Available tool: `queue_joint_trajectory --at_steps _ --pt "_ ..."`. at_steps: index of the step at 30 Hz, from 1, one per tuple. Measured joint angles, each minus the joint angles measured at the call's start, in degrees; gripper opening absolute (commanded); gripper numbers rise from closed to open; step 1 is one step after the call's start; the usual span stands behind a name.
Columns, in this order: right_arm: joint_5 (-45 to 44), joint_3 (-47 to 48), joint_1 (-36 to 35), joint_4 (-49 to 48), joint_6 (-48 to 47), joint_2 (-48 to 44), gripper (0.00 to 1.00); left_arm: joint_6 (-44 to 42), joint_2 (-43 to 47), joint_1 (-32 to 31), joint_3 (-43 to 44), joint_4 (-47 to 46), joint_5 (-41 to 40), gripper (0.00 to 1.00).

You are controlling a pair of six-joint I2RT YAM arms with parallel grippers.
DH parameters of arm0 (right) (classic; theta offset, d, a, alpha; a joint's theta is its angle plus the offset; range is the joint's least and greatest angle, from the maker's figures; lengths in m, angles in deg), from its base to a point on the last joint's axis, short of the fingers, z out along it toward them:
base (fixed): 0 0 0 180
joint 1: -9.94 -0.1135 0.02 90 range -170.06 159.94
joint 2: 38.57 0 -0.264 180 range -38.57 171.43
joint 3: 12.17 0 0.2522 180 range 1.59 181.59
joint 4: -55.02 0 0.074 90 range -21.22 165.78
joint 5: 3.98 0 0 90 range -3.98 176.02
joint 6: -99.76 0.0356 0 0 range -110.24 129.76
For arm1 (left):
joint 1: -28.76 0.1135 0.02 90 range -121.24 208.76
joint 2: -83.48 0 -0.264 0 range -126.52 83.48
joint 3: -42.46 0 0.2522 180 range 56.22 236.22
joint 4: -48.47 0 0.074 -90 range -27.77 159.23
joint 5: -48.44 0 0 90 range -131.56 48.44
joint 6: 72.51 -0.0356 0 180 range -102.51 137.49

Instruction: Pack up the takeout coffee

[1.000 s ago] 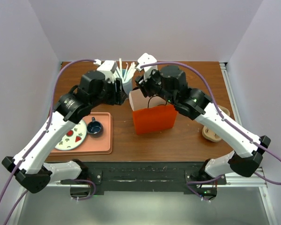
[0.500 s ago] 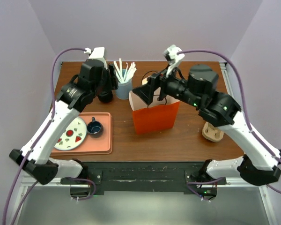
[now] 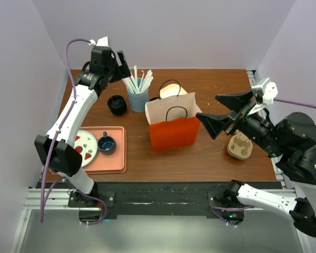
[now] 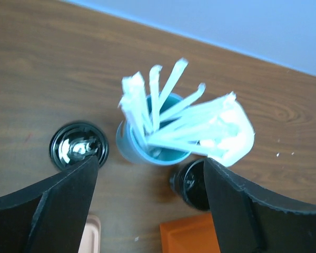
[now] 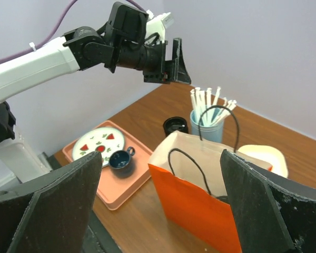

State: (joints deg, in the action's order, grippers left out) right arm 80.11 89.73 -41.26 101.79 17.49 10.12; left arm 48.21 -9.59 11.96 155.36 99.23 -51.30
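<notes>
Glossy plastic-lidded takeout coffee (image 4: 76, 146), matt orange paper bag (image 3: 174, 134), wood-grain table (image 3: 213, 155).

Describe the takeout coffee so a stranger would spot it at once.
On the brown table, find the blue tumbler of white straws by the orange bag's far left corner. Just left of it stands the takeout coffee: black and lidded, holding no straws, lacking the handle of the blue mug on the tray.

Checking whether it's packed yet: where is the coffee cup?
In the top view, the coffee cup stands left of the straw tumbler, behind the tray, outside the bag.
</notes>
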Motion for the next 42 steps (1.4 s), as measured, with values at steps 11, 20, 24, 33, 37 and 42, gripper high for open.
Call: queue_joint_trajectory --at_steps 11,20,24,33,37,42 --pt "-3.6 -1.3 0.0 0.9 -1.1 1.7 0.99 -6.6 -19.1 0.7 17.7 -8.9 7.5 0.73" --pt "-7.8 -1.2 0.0 3.5 -1.0 3.4 0.99 -8.0 -29.2 0.7 23.7 -10.2 9.6 0.54" --pt "-9.5 -1.2 0.0 3.5 -1.0 3.3 0.99 -8.0 -30.5 0.7 23.9 -9.8 9.1 0.53" --pt "-11.7 -1.1 0.0 3.5 -0.9 2.9 0.99 -8.3 -30.7 0.7 23.9 -9.7 8.4 0.38" --pt "-12.7 -1.1 0.0 3.5 -0.9 2.7 0.99 -8.9 -30.7 0.8 23.9 -9.7 7.8 0.35" --pt "-12.9 -1.2 0.0 3.4 -0.9 1.8 0.99 -9.5 -30.7 0.8 23.9 -9.5 7.3 0.09"
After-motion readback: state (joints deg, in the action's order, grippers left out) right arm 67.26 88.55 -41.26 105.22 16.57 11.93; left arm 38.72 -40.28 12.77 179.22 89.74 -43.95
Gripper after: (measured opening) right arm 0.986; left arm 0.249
